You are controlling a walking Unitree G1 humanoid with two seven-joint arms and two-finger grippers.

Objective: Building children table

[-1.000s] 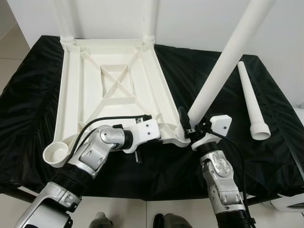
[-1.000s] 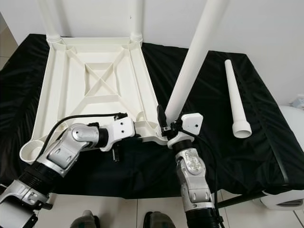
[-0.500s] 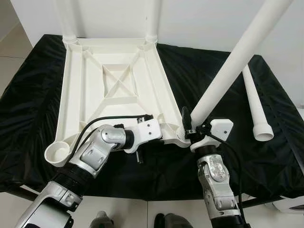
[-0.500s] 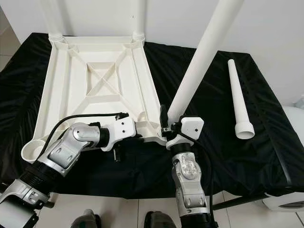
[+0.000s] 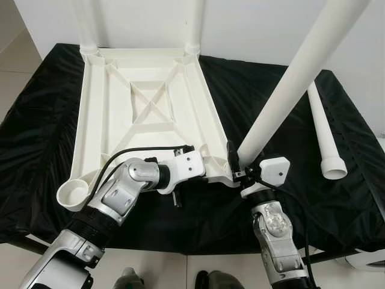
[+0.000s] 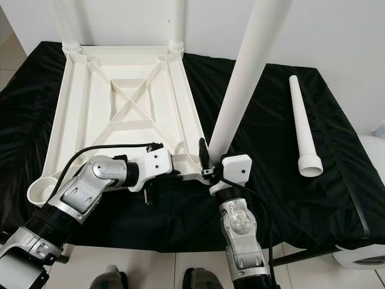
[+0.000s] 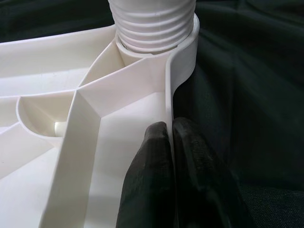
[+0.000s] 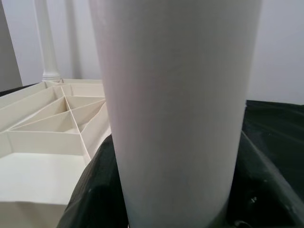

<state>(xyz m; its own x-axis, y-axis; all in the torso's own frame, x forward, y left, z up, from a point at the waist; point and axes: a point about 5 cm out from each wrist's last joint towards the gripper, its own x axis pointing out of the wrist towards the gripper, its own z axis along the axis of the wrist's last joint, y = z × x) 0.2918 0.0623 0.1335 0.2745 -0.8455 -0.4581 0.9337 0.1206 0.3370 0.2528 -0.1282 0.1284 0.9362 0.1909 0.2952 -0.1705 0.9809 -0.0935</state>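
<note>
— The overturned tabletop (image 5: 144,114): what is it made of?
— Moulded white plastic, smooth with a soft sheen, ribs included. The raised leg (image 5: 295,78) looks the same (its threaded end is ridged), as does the spare leg (image 5: 323,135).
— Underneath?
— Black cloth (image 5: 36,150), creased, slightly glossy.
— The arms?
— Brushed silver metal; matt black fingers (image 7: 190,156).

My left gripper (image 7: 168,137): arm bent across, fingers pinched together on a thin rim. My right gripper (image 5: 236,164): forearm level, fingers clamped around a leg's base.
</note>
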